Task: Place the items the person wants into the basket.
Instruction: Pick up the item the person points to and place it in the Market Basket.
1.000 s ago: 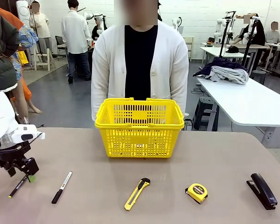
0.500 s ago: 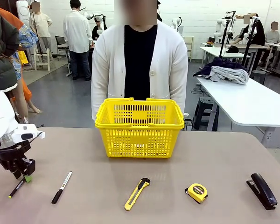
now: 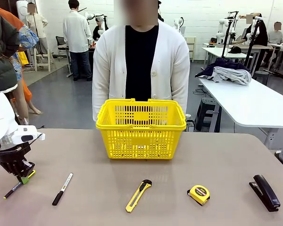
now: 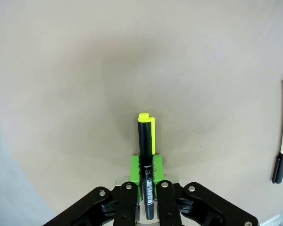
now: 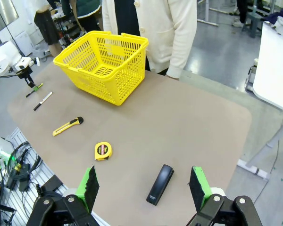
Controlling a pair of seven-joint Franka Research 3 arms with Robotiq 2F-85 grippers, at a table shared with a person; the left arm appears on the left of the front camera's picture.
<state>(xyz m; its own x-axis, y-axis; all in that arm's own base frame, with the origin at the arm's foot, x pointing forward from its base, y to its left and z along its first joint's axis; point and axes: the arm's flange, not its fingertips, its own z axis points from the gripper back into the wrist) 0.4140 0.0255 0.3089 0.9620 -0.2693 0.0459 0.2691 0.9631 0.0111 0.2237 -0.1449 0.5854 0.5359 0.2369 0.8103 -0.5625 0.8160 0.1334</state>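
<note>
Grey tabletop (image 3: 217, 160), well to the left of the basket (image 3: 140, 127): the left gripper (image 3: 21, 175) is clamped on the pen (image 3: 10, 191) near one end, so it could swivel or slip free on the way over. The right gripper (image 5: 144, 187) stands wide and empty, far from the basket.
</note>
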